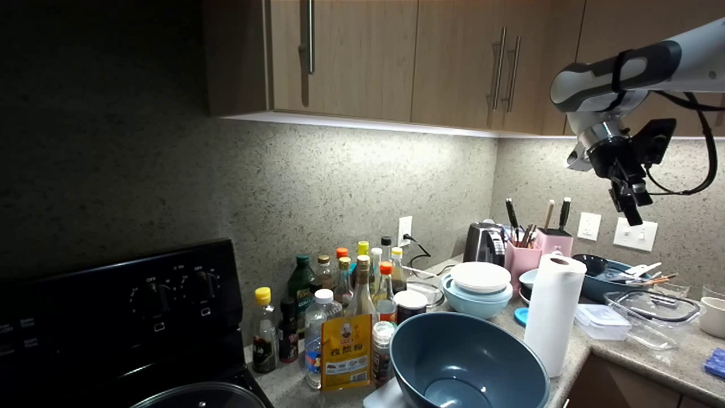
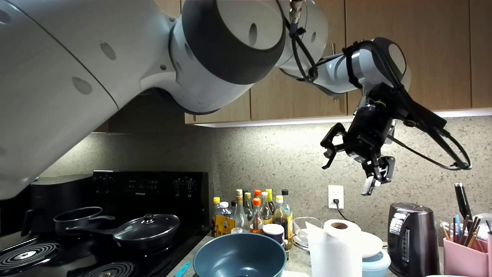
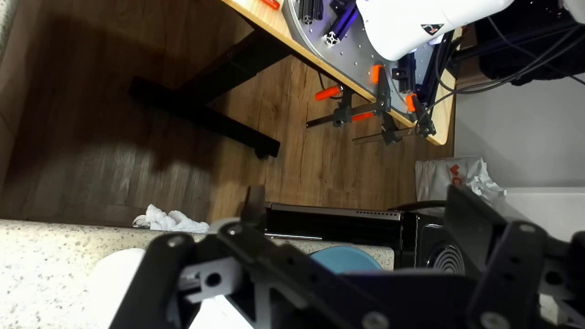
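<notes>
Hand: black two-finger hand (image 2: 346,178), hanging well above the speckled stone worktop (image 3: 45,274). Fingers spread wide, nothing between them, nothing touched. I have it tilted, fingertips downward.
Bowl: large round dark-blue bowl (image 1: 470,351), mouth up, well below the hand at the worktop's stove end. Part of it shows in my wrist view. Can't see what its base sits on.
Paper roll: white paper-towel roll (image 1: 554,317), upright on end beside the bowl; I'd guess so sheets tear off easily.
Bottles: crowd of capped glass and plastic sauce bottles (image 1: 361,300), upright near the black electric stove (image 2: 198,202). Likely parked there for cooking reach.
Pouch: yellow printed pouch (image 1: 346,351) standing in front of the bottles, probably propped by them.
Kettle: dark metal electric kettle (image 1: 478,245), near a white outlet (image 1: 405,226) with a black plug (image 1: 408,238) in it. Presumably placed for power; I can't trace the cord.
Dishes: white round dish (image 1: 481,276) stacked on a light-blue bowl (image 1: 478,304), likely to save space.
Pink holders: pink chopstick cup (image 1: 522,264) and pink knife block (image 1: 554,243), handles up for easy grabbing.
Pan: black frying pan (image 2: 144,243) on the stove, glass lid (image 2: 148,227) on.
</notes>
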Robot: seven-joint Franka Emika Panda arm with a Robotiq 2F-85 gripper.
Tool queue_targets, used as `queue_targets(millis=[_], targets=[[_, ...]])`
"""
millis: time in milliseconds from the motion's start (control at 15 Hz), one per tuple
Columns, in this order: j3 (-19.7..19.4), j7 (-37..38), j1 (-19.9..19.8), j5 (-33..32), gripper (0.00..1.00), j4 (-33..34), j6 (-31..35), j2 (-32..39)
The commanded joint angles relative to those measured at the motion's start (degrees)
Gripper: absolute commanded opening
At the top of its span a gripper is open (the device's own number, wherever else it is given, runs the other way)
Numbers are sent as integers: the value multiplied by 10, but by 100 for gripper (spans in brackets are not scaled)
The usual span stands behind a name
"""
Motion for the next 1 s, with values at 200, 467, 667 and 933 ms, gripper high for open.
queue_targets(millis=[200, 467, 667, 933], targets=[[1, 0, 0, 0, 100, 0, 1, 1], [2, 2, 1, 9, 100, 5, 53, 8], [3, -4, 0, 11, 100, 4, 163, 8], [4, 3, 1, 12, 100, -12, 309, -1]])
